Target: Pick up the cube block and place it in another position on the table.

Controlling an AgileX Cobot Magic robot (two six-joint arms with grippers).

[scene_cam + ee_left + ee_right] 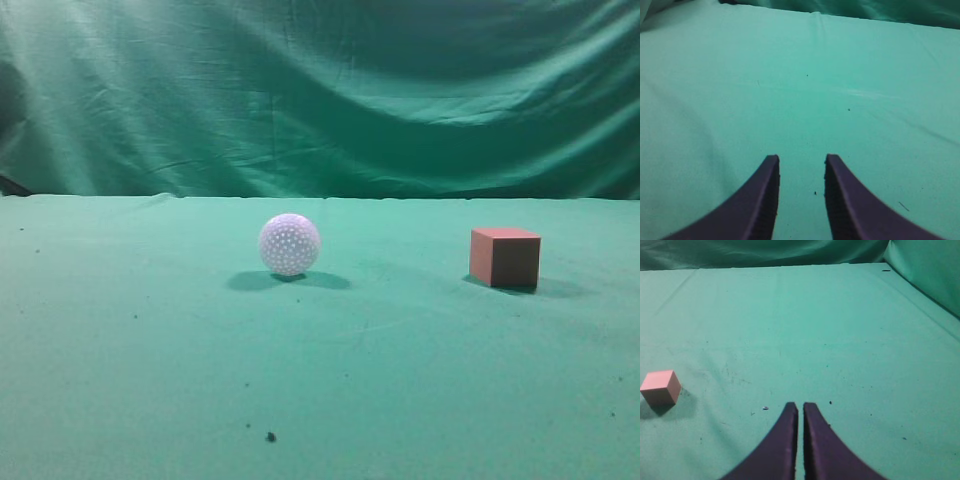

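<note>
Two objects sit on a green cloth worktop (120, 380): a reddish-brown cube block (506, 257) toward the right and a pinkish-lavender ball with white dots near the middle, well apart from each other. A draped green backdrop (320, 90) hangs behind. In the right wrist view, the right pincer (800, 407) has its dark fingers nearly pressed together with only a thin slit between them, holding nothing; the cube block (660, 387) lies well off to its left, not touching it. In the left wrist view, the left pincer (801, 161) is spread apart over bare cloth, gripping nothing.
</note>
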